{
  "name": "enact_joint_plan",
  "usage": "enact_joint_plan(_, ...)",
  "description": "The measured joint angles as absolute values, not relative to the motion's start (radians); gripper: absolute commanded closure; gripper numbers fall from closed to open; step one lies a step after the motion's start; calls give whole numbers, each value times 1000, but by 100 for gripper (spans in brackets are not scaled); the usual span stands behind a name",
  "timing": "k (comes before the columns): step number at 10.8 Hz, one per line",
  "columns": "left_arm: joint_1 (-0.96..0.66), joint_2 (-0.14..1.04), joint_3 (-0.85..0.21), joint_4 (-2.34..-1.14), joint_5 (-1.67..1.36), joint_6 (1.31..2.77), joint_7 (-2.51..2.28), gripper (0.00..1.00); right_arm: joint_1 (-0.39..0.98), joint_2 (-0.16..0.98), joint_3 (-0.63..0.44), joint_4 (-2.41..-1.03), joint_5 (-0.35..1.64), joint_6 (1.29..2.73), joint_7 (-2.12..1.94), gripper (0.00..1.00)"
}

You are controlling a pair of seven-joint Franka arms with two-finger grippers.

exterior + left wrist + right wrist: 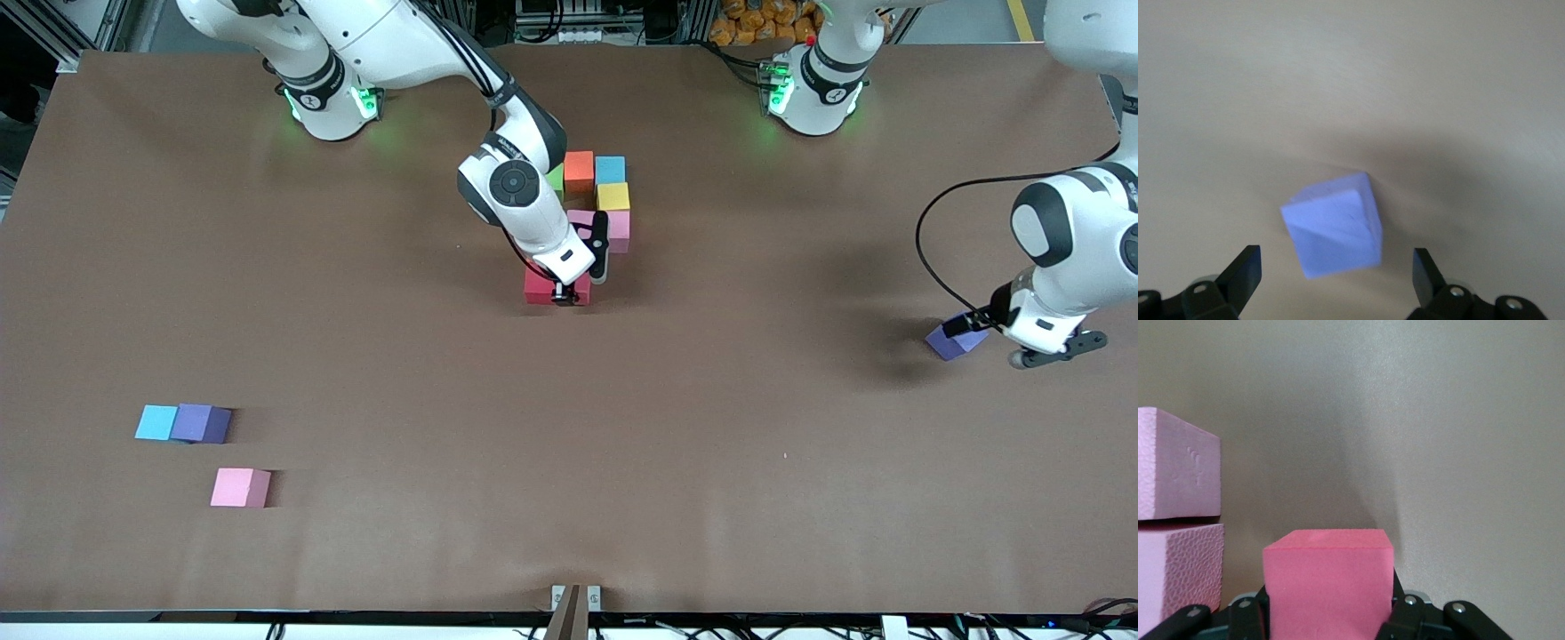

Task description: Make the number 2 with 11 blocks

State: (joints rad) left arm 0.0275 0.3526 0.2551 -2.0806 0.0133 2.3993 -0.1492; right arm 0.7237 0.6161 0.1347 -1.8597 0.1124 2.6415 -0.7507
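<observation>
Front view: right gripper is down at a red block on the table, just nearer the camera than the partly built number 2; the finger state is hidden here. Left gripper is beside a tilted purple block.

Left wrist view: fingers wide apart, purple block between them, untouched.

Right wrist view: fingers clamped on red block; two pink blocks beside it.

Right gripper low at table centre, fingers clamped on a red block. Left gripper wide open, low toward left arm's end.
</observation>
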Motion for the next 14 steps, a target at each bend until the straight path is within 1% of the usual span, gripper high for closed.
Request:
enact_joint_plan(2, 43, 383, 255, -2068, 13, 2412, -222, 0, 724, 618, 135, -1866, 112, 2651, -751, 68)
enact_joint_plan(6, 62, 397, 255, -2067, -7, 2438, -252, 0, 724, 629, 135, -1870, 112, 2672, -750, 68)
enact_joint_plan(7, 66, 398, 255, -2067, -18, 2441, -254, 0, 724, 629, 135, -1870, 112, 2672, -750, 44)
enact_joint_plan(8, 68, 400, 255, -2067, -33, 2444, -254, 0, 724, 629, 135, -1870, 112, 2672, -749, 0)
enact_joint_plan(14, 76, 425, 256, -2070, -133, 2468, -256, 0, 721, 629, 131, -1868, 113, 2670, -711, 0)
